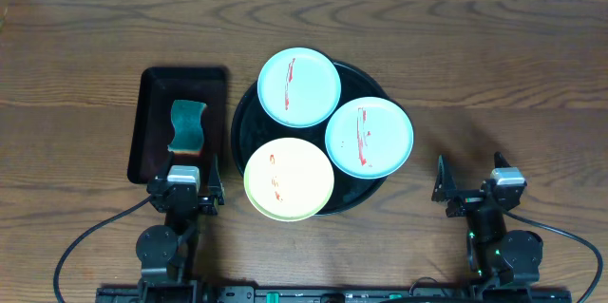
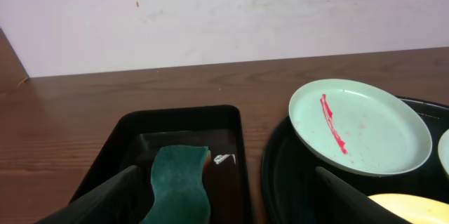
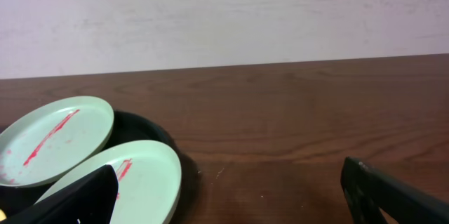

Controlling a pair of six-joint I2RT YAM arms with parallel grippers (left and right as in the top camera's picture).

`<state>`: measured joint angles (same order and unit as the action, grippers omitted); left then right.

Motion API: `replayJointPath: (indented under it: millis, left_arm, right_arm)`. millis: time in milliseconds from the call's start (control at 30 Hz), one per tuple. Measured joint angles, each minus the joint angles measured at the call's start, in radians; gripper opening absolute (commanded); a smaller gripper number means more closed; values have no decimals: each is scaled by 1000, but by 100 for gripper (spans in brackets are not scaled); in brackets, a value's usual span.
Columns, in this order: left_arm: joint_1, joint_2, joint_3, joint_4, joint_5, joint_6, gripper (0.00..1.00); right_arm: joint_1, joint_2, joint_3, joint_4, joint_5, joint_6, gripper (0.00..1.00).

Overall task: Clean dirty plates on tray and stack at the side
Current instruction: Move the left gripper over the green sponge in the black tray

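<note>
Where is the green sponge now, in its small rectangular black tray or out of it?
In. The wavy green sponge lies inside the small rectangular black tray, within its raised rim.

You're looking at a brown wood-grain tabletop (image 1: 475,47), smooth and giving off a low sheen. All three plates are reading as smooth plastic with a slight gloss: back blue-green plate (image 1: 299,86), right blue-green plate (image 1: 370,135), yellow plate (image 1: 289,179). Red smears on them are looking dull and streaky. The round tray (image 1: 242,130) is showing glossy black. The rectangular tray (image 1: 152,89) is also shining black and catching glare. The sponge (image 1: 188,124) is looking green, rough and matt.
</note>
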<state>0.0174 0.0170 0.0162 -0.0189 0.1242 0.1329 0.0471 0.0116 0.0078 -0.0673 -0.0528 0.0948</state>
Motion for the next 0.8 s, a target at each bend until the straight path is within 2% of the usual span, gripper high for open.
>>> replayJointPath:
  millis: [300,467,633,800]
  left_arm:
    - [0,0,1,0,0,-5,76]
    - [0,34,22,-34,1,-56,76]
    - [0,177,123,-140,11,-108,76]
    - [0,416,366,-261,47,-126,76]
  right_arm:
    - [0,0,0,5,0,8,99]
    - [0,0,0,5,-4,92,99]
    - [0,13,27,-27,-46,159,99]
    - [0,99,162,-148,-73,183,99]
